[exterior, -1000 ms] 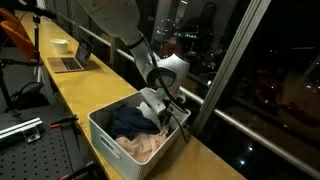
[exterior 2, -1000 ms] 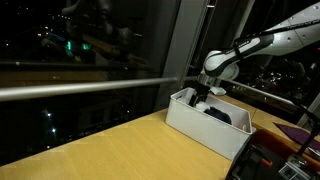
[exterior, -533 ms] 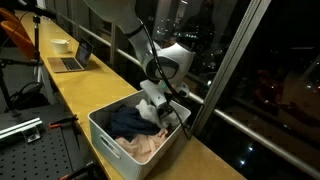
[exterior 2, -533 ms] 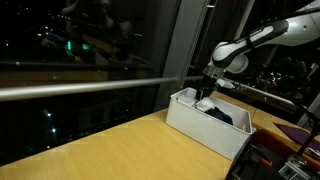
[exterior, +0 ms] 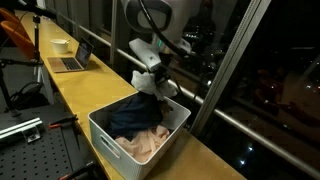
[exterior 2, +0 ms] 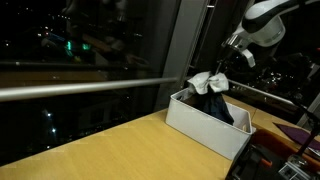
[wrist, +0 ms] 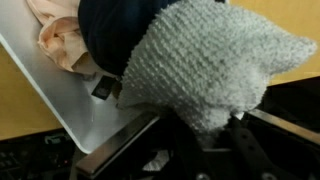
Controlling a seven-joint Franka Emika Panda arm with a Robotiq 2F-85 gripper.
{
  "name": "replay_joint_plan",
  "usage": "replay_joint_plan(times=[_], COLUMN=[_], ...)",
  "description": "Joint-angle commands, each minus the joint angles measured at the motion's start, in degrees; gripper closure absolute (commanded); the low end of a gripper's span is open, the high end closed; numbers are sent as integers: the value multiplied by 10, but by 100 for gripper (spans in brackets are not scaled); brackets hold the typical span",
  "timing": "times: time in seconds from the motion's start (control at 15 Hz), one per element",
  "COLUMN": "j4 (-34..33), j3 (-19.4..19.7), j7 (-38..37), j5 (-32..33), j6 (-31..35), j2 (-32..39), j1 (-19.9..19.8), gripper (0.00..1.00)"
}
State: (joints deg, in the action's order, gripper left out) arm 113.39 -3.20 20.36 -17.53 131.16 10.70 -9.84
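My gripper hangs above the far end of a white bin and is shut on a pale grey knitted cloth. That cloth dangles over the bin, clear of its rim. In the wrist view the knitted cloth fills the middle, pinched between my fingers at the gripper. Under it hangs a dark navy garment, partly still in the bin, and a pink cloth lies inside the bin. The navy garment and the pink cloth also show in an exterior view.
The bin stands on a long wooden counter along a dark window with a metal rail. A laptop and a small bowl sit farther along the counter. A perforated metal table lies beside it.
The jaws have closed on the knitted cloth inside the bin, and the arm has risen, lifting the cloth up out of the bin.
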Motion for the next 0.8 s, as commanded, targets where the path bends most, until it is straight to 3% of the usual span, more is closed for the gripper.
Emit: replay_joint_plan(times=[0.0,0.33,0.73], j4=[26,-15,-118], j3=[0,-19,-76], j7=[24,11,-31], j5=[4,25,90], j6=[-51,-209,-317], j2=[-106,-181,-224], j1=[33,117,204], gripper=[94,94,94])
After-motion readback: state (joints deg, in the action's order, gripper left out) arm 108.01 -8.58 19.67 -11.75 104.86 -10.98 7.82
